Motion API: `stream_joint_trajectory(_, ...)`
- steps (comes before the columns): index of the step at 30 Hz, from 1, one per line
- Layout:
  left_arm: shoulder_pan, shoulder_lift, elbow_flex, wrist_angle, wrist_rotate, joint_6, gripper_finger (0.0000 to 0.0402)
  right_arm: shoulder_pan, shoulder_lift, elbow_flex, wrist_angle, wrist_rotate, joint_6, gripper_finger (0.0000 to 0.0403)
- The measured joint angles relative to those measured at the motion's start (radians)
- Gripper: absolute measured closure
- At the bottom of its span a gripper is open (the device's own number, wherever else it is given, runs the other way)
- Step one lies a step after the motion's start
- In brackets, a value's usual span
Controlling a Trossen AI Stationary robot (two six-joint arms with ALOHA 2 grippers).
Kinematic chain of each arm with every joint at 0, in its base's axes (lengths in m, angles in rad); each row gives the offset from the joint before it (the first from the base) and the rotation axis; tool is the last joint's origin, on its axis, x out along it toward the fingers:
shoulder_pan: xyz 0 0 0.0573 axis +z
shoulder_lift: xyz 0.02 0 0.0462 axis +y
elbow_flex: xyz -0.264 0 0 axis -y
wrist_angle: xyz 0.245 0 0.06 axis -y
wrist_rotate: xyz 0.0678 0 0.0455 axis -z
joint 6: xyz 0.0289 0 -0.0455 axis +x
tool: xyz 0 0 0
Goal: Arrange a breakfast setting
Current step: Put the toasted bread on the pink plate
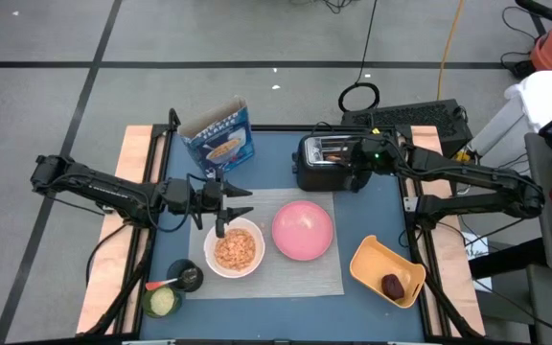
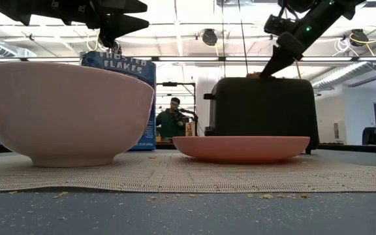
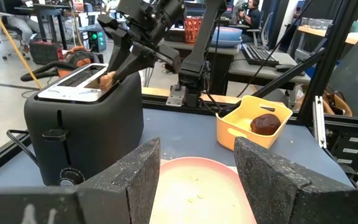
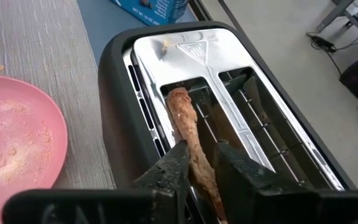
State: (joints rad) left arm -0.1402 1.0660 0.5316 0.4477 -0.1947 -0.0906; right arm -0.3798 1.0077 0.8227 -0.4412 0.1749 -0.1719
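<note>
Left pincer (image 1: 241,213) part open, holding nothing, over the bowl (image 1: 235,248) on the mat (image 1: 333,276). Plate (image 1: 302,230) just beside the bowl. Right pincer (image 4: 199,163) narrow – gripping the toast (image 4: 188,134) in the toaster (image 4: 229,118) slot.

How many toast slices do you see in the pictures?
1. The toast slice stands in a slot of the toaster, between the right gripper's fingers. The second slot looks empty, though its depth is partly hidden.

Most of the toast slice (image 4: 188,134) sits sunk in the toaster (image 4: 229,106) slot, only its top edge showing. In the low view the bowl (image 2: 57,111) is cut off at left, its contents hidden behind its wall.
</note>
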Motion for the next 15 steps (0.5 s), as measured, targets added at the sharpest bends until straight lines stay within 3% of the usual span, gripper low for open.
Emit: stream_joint_trajectory(15,0.000,0.000,0.000,0.000,0.000,0.000,0.0190,0.000,0.001,0.000,0.007,0.008,-0.001,0.0387)
